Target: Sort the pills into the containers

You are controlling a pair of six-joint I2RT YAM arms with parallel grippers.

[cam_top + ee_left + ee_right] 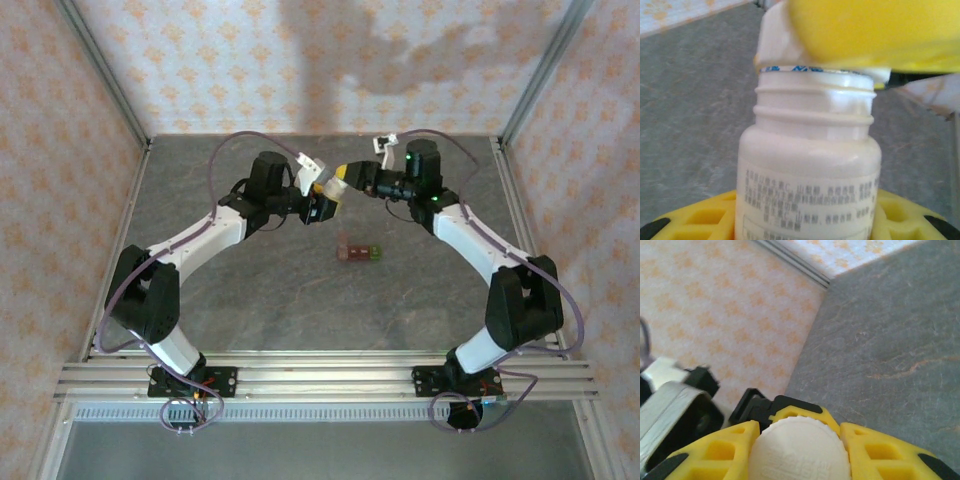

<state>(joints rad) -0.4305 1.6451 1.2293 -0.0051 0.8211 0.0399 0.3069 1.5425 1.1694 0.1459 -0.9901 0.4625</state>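
Toward twelve o'clock over my table (250,290), left gripper (322,198) clamped on white bottle (810,165), right gripper (343,176) pinching cap (799,450), containers (358,250) at their six.

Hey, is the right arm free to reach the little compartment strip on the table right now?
Probably not yet. Nothing covers the strip, but the right gripper is closed around the white cap at the bottle held by the left gripper.
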